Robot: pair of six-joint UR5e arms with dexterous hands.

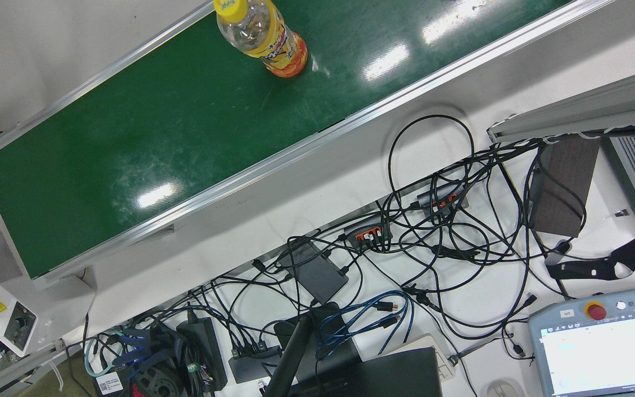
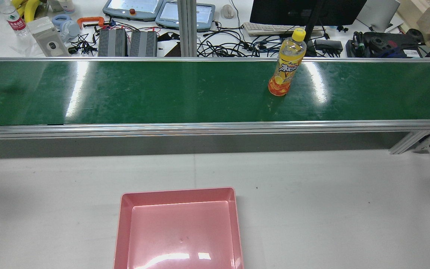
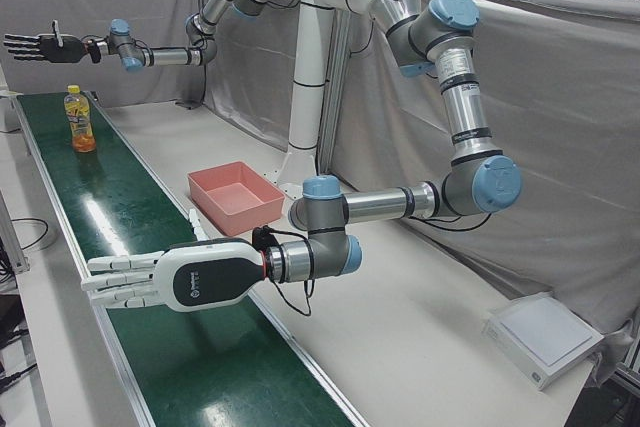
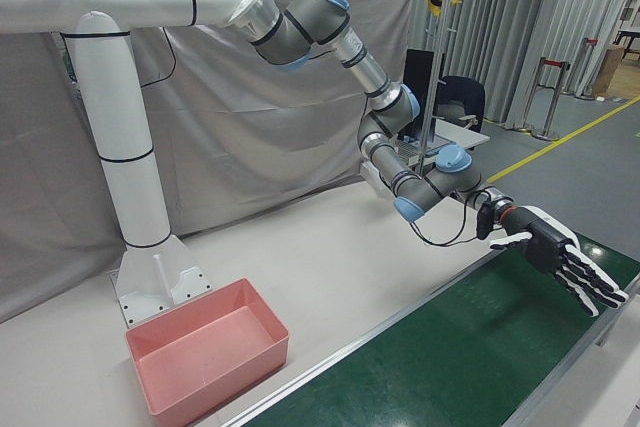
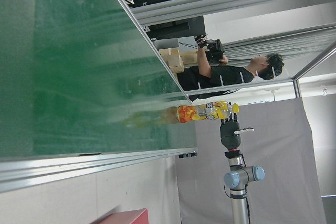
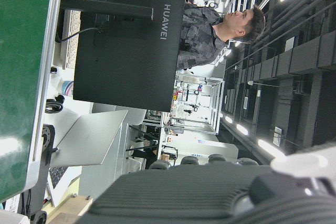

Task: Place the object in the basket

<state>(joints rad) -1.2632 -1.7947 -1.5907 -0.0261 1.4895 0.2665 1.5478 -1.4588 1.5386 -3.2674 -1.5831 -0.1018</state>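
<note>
A yellow-capped drink bottle [image 2: 286, 67] with an orange label stands upright on the green conveyor belt [image 2: 162, 89], toward the robot's right. It also shows in the front view [image 1: 265, 36], the left-front view [image 3: 80, 122] and the left hand view [image 5: 205, 113]. The pink basket [image 2: 179, 191] sits empty on the white table before the belt [image 3: 228, 215] [image 4: 220, 372]. My right hand [image 3: 35, 44] is open with fingers spread, high above the belt beyond the bottle [image 5: 228, 129]. My left hand [image 3: 150, 282] is open and flat over the belt, far from the bottle [image 4: 555, 257].
Beyond the belt, a desk holds tangled cables [image 1: 433, 231], teach pendants [image 2: 133, 8], a monitor [image 2: 308, 11] and power units [image 2: 127, 43]. The white pedestal [image 4: 140, 197] stands behind the basket. A person [image 5: 226, 72] stands past the belt's far end.
</note>
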